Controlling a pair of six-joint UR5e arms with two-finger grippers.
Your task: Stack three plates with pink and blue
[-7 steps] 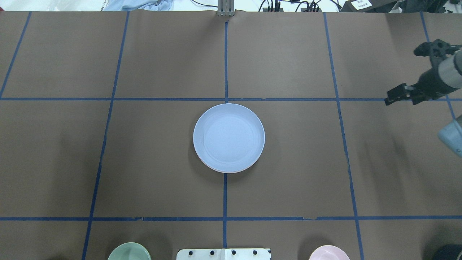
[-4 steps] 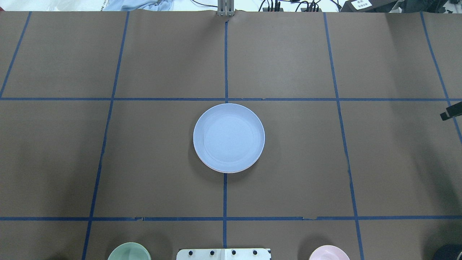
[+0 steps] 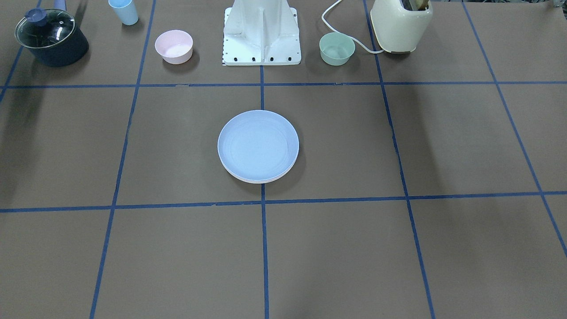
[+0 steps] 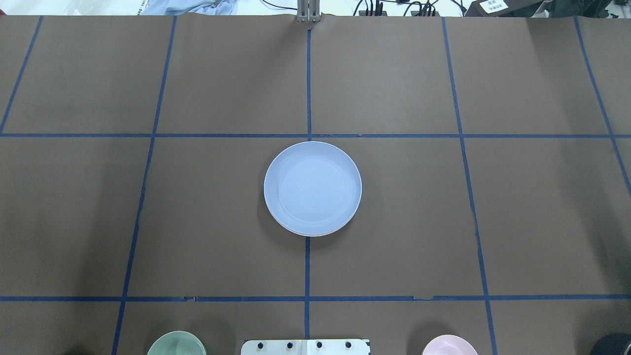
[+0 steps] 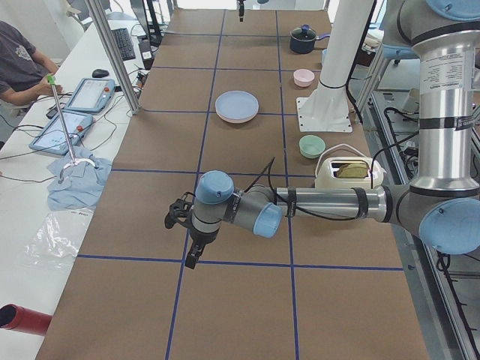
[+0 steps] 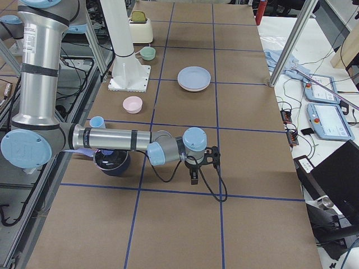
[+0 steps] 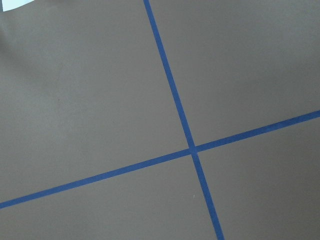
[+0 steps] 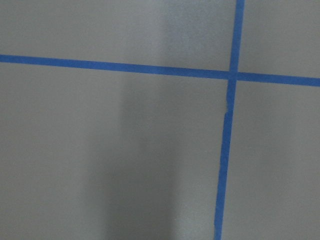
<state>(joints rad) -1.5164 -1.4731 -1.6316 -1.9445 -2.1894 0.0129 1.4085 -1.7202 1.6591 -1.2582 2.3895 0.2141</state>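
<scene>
The light blue plate (image 4: 312, 186) lies on top of a stack at the table's centre, also seen in the front view (image 3: 258, 144). A thin pale pink and cream edge (image 4: 306, 234) of plates shows under its near rim; those plates are otherwise hidden. My left gripper (image 5: 190, 257) shows only in the left side view, far from the stack, over bare table. My right gripper (image 6: 193, 177) shows in the right side view and, small, at the top of the left side view, also far from the stack. Both are open. Both wrist views show only brown table and blue tape, but for a pale object's edge in the top left corner of the left one.
Near the robot's base (image 3: 262, 31) stand a small pink bowl (image 3: 174, 46), a green bowl (image 3: 337, 48), a cream toaster (image 3: 401, 24), a dark lidded pot (image 3: 51, 36) and a light blue cup (image 3: 124, 11). An operator (image 5: 19, 67) sits beside the table.
My right gripper has moved out of the overhead view past its right edge. The plate stack has not moved.
</scene>
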